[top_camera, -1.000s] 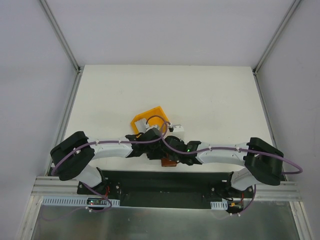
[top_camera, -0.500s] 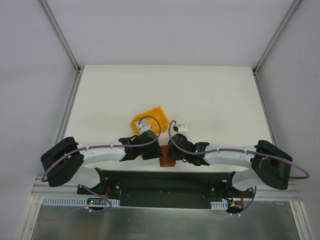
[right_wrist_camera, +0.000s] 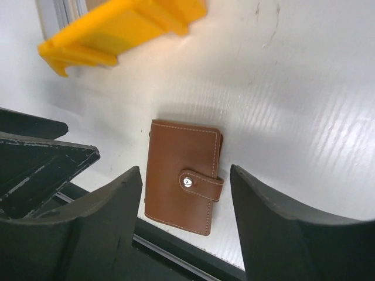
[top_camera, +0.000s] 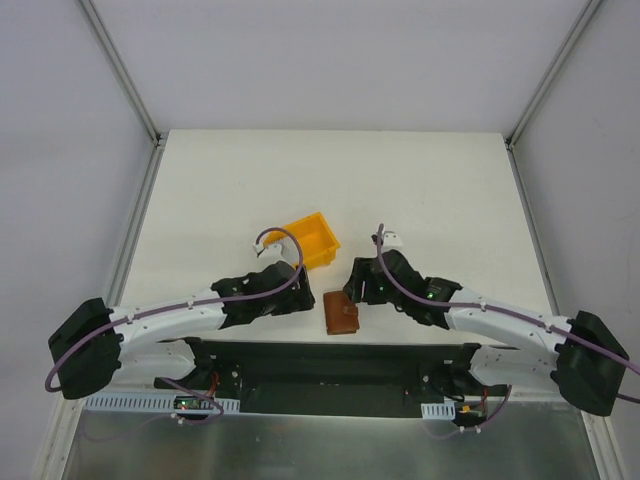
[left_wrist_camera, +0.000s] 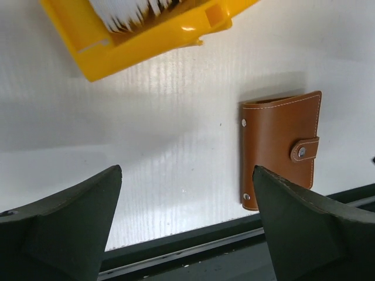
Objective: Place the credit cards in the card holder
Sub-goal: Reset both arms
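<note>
The card holder (top_camera: 341, 313) is a brown leather wallet lying shut on the table near its front edge, with its snap tab (right_wrist_camera: 201, 184) fastened. It also shows in the left wrist view, card holder (left_wrist_camera: 281, 146). White credit cards (left_wrist_camera: 126, 12) stand on edge in the yellow bin (top_camera: 308, 240). My left gripper (top_camera: 296, 296) hangs open to the left of the wallet, with nothing between its fingers (left_wrist_camera: 70, 222). My right gripper (top_camera: 356, 284) is open just above and right of the wallet, holding nothing. In its own view the wallet lies below the gap between its fingers (right_wrist_camera: 275, 228).
The yellow bin (left_wrist_camera: 146, 41) sits just behind the wallet, between the two grippers. The black base rail (top_camera: 330, 365) runs along the table's front edge (left_wrist_camera: 176, 240), right beside the wallet. One finger of the left gripper (right_wrist_camera: 41, 155) shows at the left of the right wrist view.
Both grippers have opened and drawn apart, the left arm leftward and the right arm rightward. The wallet, before covered by them, now lies free and shut on the table.
</note>
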`<state>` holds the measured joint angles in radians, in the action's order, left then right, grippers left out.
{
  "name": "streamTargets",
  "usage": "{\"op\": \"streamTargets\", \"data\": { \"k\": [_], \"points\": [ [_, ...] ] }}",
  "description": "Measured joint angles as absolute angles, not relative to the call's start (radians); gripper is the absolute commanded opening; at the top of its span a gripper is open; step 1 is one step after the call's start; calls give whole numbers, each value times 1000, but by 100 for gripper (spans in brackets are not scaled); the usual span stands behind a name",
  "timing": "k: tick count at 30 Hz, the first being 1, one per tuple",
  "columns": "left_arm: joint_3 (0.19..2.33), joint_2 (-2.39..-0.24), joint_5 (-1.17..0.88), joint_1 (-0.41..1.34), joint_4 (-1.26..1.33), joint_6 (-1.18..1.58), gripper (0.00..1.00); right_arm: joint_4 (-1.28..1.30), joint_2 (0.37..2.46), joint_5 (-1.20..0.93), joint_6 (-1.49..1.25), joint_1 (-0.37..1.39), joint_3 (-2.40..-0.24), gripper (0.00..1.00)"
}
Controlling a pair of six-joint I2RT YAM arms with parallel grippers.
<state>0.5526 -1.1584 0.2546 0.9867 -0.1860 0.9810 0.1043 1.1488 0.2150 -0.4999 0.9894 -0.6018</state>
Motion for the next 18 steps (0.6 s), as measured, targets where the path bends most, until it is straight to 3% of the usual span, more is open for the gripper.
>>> {"op": "streamTargets", "data": {
  "k": [4,18],
  "points": [
    [526,-1061,289,952,-233,978,99,117,1058,214,-471,941,-591,79],
    [442,-720,348,609,-384,887,99,268,926,167,-378,607,-511,90]
  ]
}}
